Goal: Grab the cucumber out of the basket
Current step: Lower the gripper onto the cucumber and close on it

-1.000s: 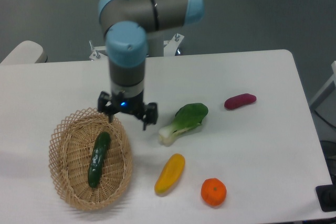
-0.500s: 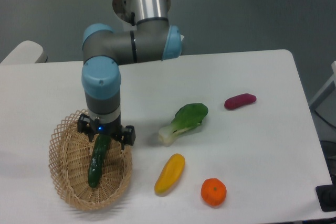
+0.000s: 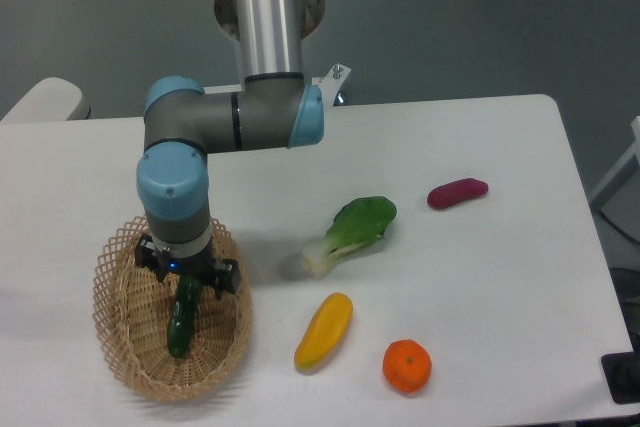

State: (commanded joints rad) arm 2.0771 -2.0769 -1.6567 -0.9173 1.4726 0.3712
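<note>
Reaching down into the basket (image 3: 120,342) on the counter (image 3: 480,267), the claw (image 3: 187,282) straddles the upper end of the cucumber (image 3: 183,319); whether it grips yet, I cannot tell

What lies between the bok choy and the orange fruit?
The yellow squash lies roughly between the bok choy and the orange fruit on the white table.

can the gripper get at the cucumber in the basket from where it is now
Probably yes. The gripper hangs right over the upper end of the cucumber, which lies alone in the basket with nothing covering it. Whether the fingers already touch it cannot be told.
</note>
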